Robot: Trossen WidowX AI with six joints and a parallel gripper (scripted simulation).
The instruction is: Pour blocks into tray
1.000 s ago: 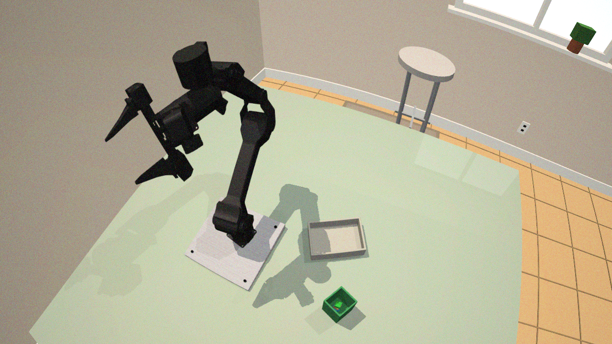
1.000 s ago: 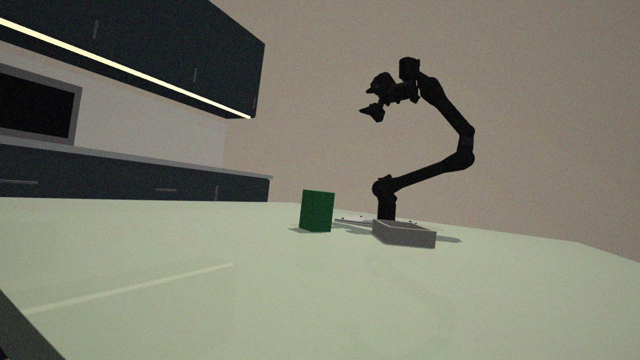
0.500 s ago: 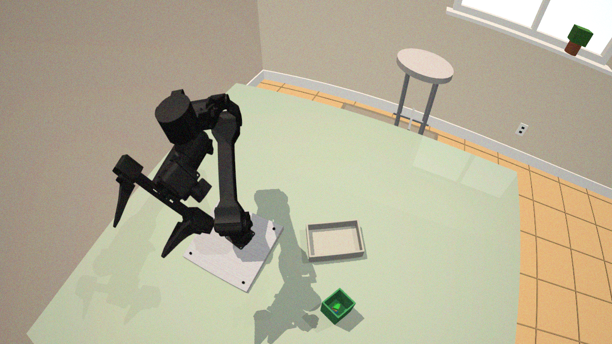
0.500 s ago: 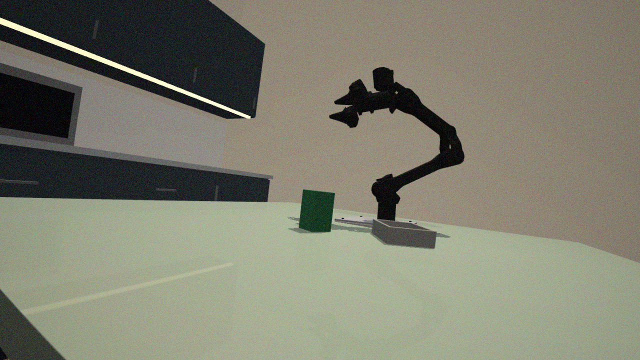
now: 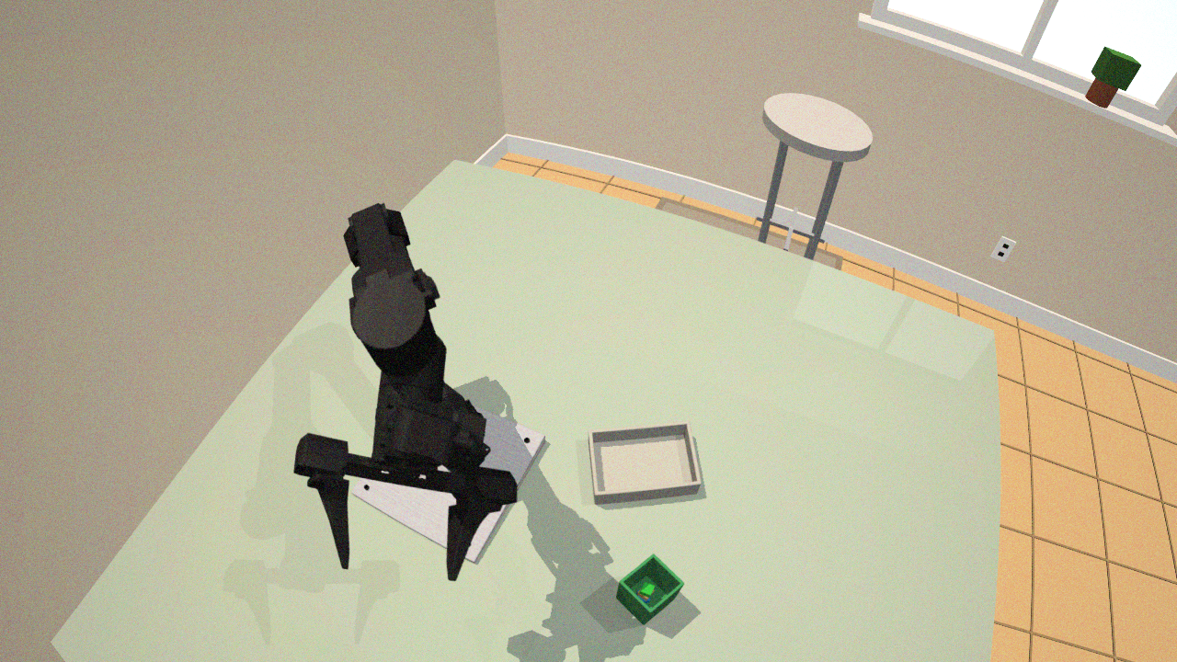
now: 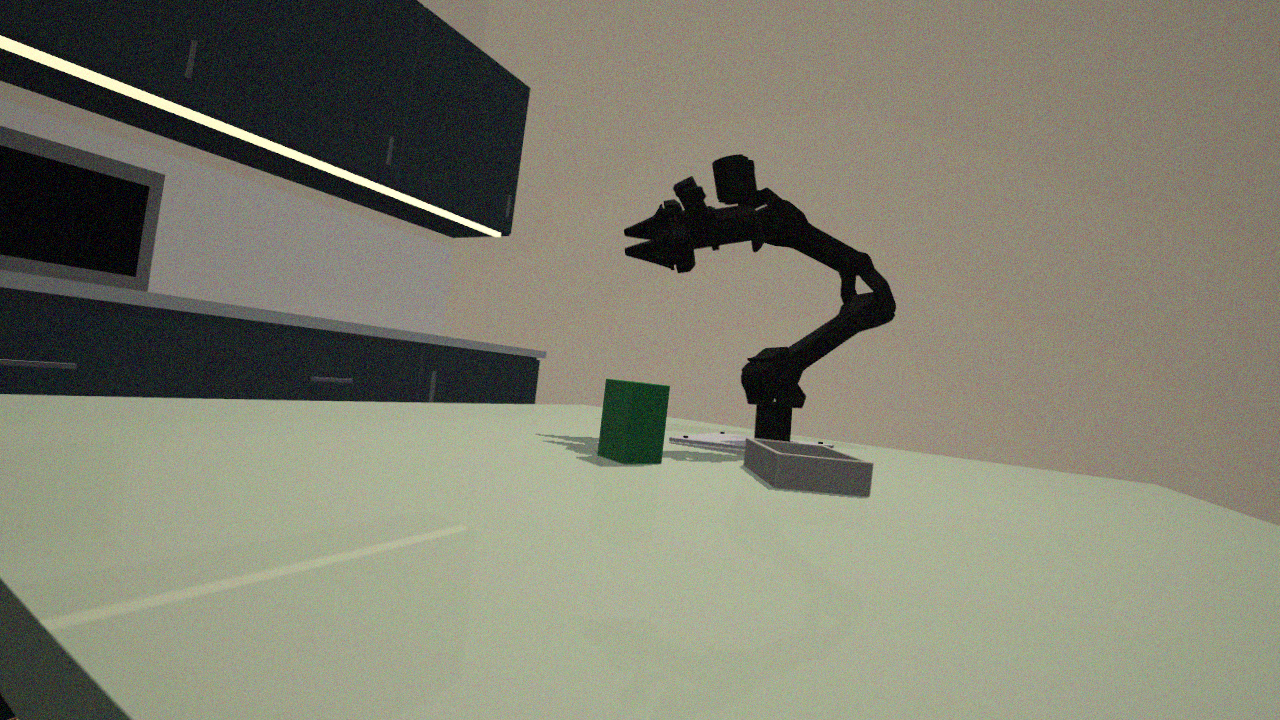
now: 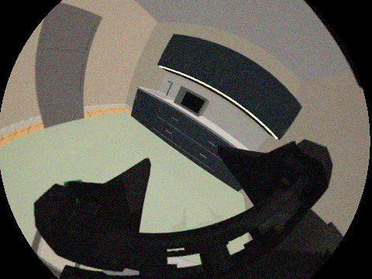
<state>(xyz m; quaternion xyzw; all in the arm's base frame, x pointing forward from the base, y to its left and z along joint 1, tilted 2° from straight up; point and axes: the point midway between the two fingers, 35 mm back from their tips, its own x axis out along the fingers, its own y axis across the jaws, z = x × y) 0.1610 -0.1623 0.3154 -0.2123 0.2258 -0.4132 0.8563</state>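
Taking the top view as a clock face, nearest comes the hand (image 5: pixel 398 573) (image 6: pixel 624 242) (image 7: pixel 184 155), toward seven o'clock, released, its fingers wide apart with nothing between them and their tips pointing to six. It hangs high above the desk (image 5: pixel 782 494) (image 6: pixel 537 573) (image 7: pixel 97 143), well apart from the green cup (image 5: pixel 629 603) (image 6: pixel 632 422). That cup stands upright on the desk between five and six o'clock, with a bright green block (image 5: pixel 647 589) inside and other small coloured bits too tiny to make out. The grey tray (image 5: pixel 646 497) (image 6: pixel 821 477) lies flat near the cup, at the cup's twelve o'clock. The black arm (image 5: pixel 411 354) (image 6: pixel 827 248) rises from a pale base plate (image 5: pixel 403 519) (image 6: pixel 707 439) at the tray's nine o'clock. Farther off, a round stool (image 5: pixel 817 123) stands beyond the desk between one and two o'clock, and a potted plant (image 5: pixel 1114 70) sits on the windowsill at two
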